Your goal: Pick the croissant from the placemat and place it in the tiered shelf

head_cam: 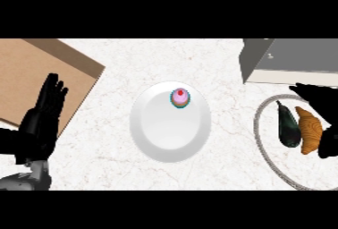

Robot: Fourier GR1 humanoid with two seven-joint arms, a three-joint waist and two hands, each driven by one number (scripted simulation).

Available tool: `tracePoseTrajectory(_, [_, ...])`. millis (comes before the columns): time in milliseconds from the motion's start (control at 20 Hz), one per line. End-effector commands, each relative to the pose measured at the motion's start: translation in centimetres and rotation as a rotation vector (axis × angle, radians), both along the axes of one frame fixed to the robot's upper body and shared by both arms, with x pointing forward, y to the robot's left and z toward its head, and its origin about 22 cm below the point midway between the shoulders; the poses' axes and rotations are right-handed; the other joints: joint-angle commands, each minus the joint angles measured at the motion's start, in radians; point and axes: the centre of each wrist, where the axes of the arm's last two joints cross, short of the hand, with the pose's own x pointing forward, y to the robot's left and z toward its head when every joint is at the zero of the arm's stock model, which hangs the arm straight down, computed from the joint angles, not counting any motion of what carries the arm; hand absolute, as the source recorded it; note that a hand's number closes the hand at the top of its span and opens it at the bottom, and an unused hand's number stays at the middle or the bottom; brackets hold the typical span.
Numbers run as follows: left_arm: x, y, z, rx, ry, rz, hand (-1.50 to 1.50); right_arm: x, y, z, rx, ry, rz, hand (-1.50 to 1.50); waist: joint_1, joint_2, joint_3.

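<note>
The golden-brown croissant [309, 130] lies on a round placemat [263, 144] with a grey rim, at the right of the head view. My right hand [325, 100] comes in from the right edge and sits just above and to the right of the croissant, right against it; the picture's edge cuts most of the hand off. The tiered shelf [290, 62], grey with a pale front edge, stands at the top right, just beyond the placemat. My left hand [41, 118] rests open at the far left, fingers up.
A dark, elongated vegetable [288, 125] lies on the placemat, left of the croissant. A white plate [165, 134] with a small pink cupcake [180, 97] is in the middle. A wooden board [33, 71] fills the top left corner.
</note>
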Motion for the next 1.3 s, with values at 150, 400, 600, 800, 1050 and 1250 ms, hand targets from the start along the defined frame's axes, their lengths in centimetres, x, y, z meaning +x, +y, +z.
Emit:
tracePoseTrajectory(150, [-1.2,1.6,-0.4,0.009,0.030,0.012,0.00,-0.3,-1.3,-3.0,0.000,0.004,-0.015,-1.50,0.000,0.003,-0.005])
tracePoseTrajectory(400, [0.8,0.2,0.2,-0.006,0.044,0.021,0.00,-0.3,-4.0,-4.3,-0.012,0.017,-0.012,-1.50,-0.004,0.004,-0.005])
tracePoseTrajectory(600, [0.2,1.1,-1.3,-0.014,0.038,0.009,0.00,0.6,-4.9,-5.2,0.022,0.007,-0.016,-1.50,0.000,0.005,-0.005])
tracePoseTrajectory(800, [0.1,0.0,-1.9,0.000,0.034,0.014,0.00,-1.3,-6.2,-5.3,0.039,0.000,0.001,-1.50,-0.007,0.003,-0.005])
tracePoseTrajectory(1050, [0.6,-0.5,-0.8,-0.013,0.040,0.001,0.00,1.1,-5.7,-7.2,0.066,0.023,0.029,-1.50,0.001,0.004,-0.005])
tracePoseTrajectory(1250, [-0.9,-1.9,-1.5,-0.006,0.042,-0.006,0.00,1.6,-6.4,-7.5,0.066,0.007,0.014,-1.50,0.003,0.004,-0.005])
